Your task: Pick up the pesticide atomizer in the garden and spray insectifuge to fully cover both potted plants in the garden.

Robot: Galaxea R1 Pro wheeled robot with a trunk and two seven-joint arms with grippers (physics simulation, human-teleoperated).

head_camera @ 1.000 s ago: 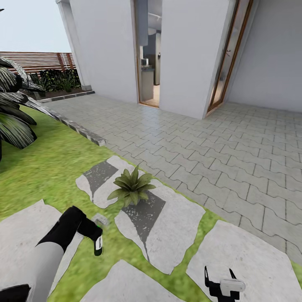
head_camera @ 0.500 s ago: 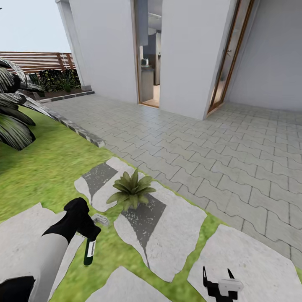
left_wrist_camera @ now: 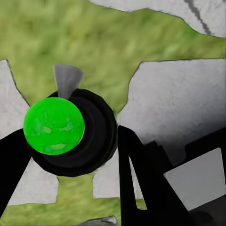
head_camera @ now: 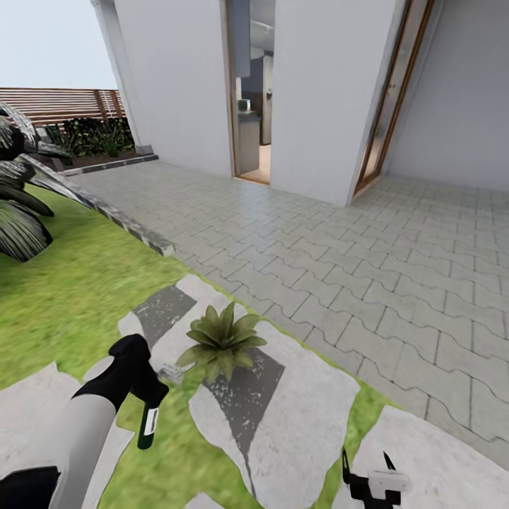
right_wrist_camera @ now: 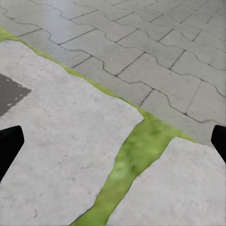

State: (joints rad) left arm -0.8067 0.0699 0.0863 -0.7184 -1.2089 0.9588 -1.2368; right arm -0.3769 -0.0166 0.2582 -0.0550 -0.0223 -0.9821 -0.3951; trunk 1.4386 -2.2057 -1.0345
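On the lawn, left gripper [head_camera: 146, 404] grips the pesticide atomizer [head_camera: 148, 424], hanging bottom-down near one potted plant [head_camera: 221, 341]. Right gripper [head_camera: 367, 472] is spread, empty. Pickup done; spraying both plants remains.

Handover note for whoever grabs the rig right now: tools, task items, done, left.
Left tool: shut on the pesticide atomizer, which hangs bottom-down over the grass beside the plant; the left wrist view looks down on its bright green end.
Right tool: open, empty, low over a stepping stone.
One potted plant sits on the stepping stones just ahead, right of the atomizer. The second plant's whereabouts can't be told from these views.
Done: atomizer picked up and brought to the first plant.
Left: aim the nozzle at this plant and spray; whether it is covered yet can't be judged. Then find and spray the second.
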